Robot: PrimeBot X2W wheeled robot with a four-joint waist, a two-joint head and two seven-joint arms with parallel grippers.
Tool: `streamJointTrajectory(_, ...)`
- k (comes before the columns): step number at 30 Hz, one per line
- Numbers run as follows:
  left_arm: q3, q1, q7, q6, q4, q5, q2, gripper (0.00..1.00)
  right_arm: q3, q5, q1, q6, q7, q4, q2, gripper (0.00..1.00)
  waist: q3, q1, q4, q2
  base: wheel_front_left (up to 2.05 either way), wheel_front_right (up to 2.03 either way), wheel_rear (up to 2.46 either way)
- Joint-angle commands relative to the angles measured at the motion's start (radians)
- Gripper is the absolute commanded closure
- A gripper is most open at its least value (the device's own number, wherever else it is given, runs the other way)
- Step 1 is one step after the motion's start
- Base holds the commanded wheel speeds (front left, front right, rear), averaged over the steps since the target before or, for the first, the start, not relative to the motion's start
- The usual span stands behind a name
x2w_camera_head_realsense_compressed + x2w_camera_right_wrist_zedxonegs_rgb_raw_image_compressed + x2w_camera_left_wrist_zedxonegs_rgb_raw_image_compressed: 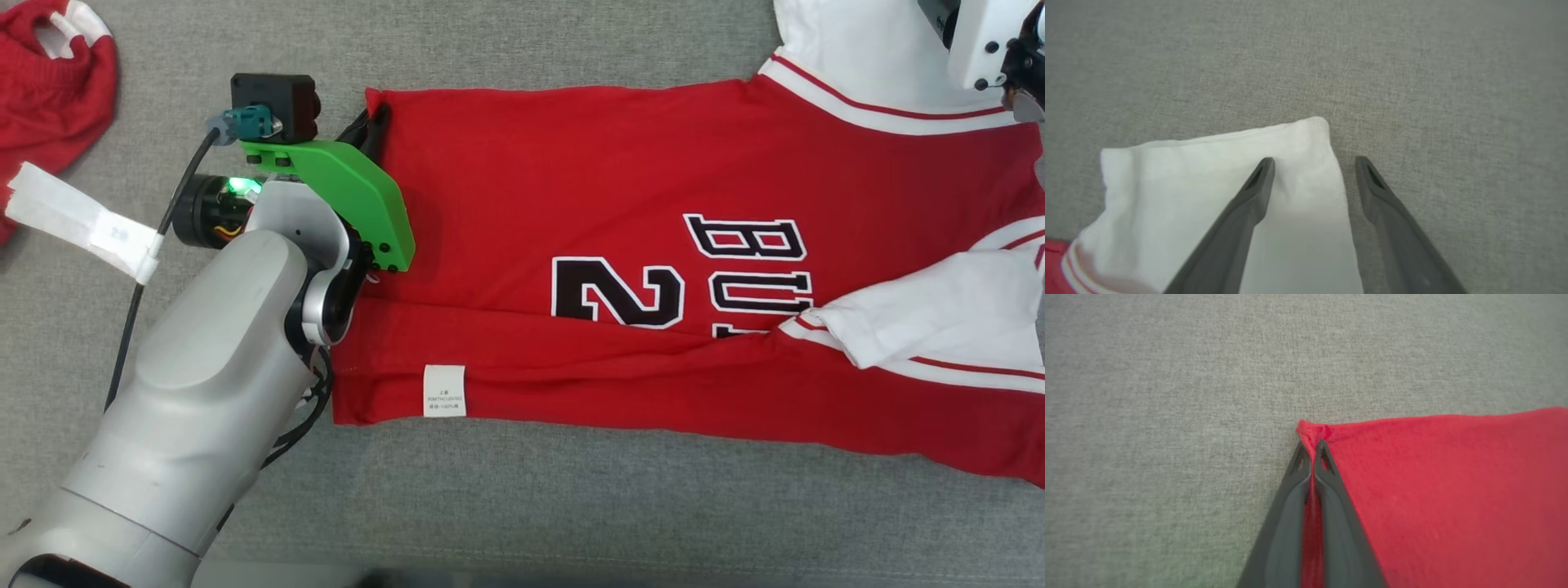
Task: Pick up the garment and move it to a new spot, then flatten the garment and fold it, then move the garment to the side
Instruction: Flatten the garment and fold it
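So, you are looking at a fold that is partway through, as I judge it: the garment (571, 188) is lying spread flat on the grey surface (571, 506), hem to the left and shoulders to the right, so the moving and flattening are looking done. Its near long edge is lying turned over onto the front, with the care label (444, 390) facing up near the left end, and the near sleeve (922, 318) is lying folded in across the lettering (747, 245). The left gripper (1312, 447) is pinching the far left hem corner, its fingers closed tight on a sliver of red cloth. The right gripper (1314, 161) is standing wide open and holding nothing, straddling the edge of the far sleeve (1208, 171), one finger over white cloth and the other over bare grey. What is remaining, I reckon, is closing that right grip, bringing the far edge over, folding the length and shifting the bundle aside. You are not getting everything: the garment's right end is running off the head view, the near sleeve is covering part of the lettering, the left arm (204, 367) is hiding the middle of the hem, and whether the right fingers are touching the cloth I cannot tell.
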Motion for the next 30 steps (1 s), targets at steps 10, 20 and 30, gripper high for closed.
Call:
streamJointTrajectory(10,-0.005,-0.006,-0.016,-0.016,0.046,-0.019,-0.032,1.0,-0.03,-0.02,-0.036,0.0,0.007,0.092,0.026,0.77,0.041,0.0,0.045,-0.0001,0.0,0.0,0.0)
streamJointTrajectory(20,0.033,-0.047,-0.173,-0.012,0.07,0.022,-0.023,1.0,-0.047,-0.066,-0.045,0.0,-0.141,0.049,0.011,1.0,0.002,0.0,0.009,-0.0001,0.0,0.0,0.0)
streamJointTrajectory(30,0.032,-0.027,-0.261,-0.032,0.122,0.041,-0.018,1.0,-0.01,0.007,0.021,0.0,-0.333,-0.006,0.006,1.0,-0.072,0.0,-0.039,-0.0001,0.0,0.0,0.0)
